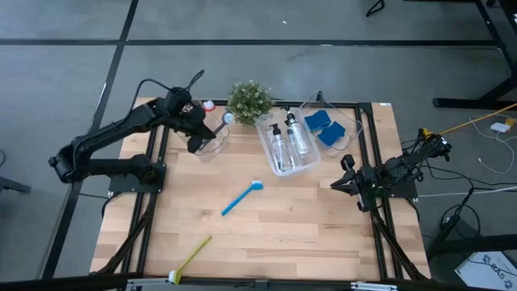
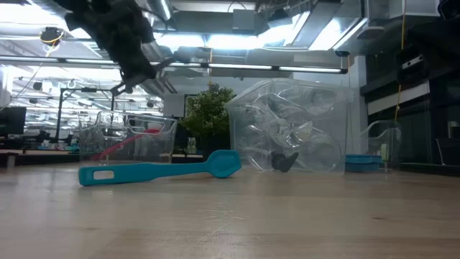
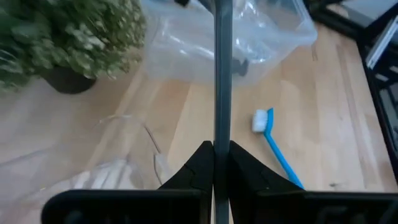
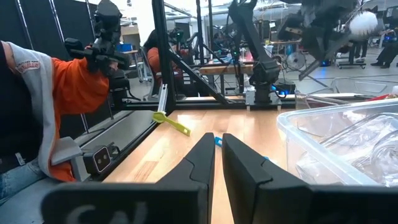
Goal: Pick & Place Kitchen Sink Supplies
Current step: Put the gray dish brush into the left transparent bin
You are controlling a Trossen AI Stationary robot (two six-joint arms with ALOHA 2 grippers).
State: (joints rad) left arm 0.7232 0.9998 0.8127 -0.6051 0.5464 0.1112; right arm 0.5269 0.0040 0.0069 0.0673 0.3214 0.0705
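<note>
Two brushes are lying loose on the table (image 1: 266,234), so the sorting is looking roughly part done: the yellow-green brush (image 1: 191,259) is sitting at the near edge, and the blue brush (image 1: 242,197) is resting mid-table, well apart from any bin. Farther back, two pump bottles (image 1: 288,139) are lying in the middle bin (image 1: 284,166), and blue sponges (image 1: 325,126) are sitting in the bin (image 1: 351,129) beside it, so those look finished. At the far left, the left gripper (image 1: 203,139) is hovering over the brush bin (image 1: 216,145) with its jaws pinched tight on a grey brush (image 3: 221,74), whose handle is running at a slant between the fingers; the drop there is still to come. A red brush (image 2: 122,147) is already leaning inside that bin. The right gripper (image 1: 339,184) is waiting at the right edge, jaws nearly together and gripping nothing.

How many sponges are stacked is hard to judge. The grey brush's lower end is disappearing behind the fingers, so whether it is touching the bin I cannot tell. The plant (image 1: 249,100) is screening part of the far edge
</note>
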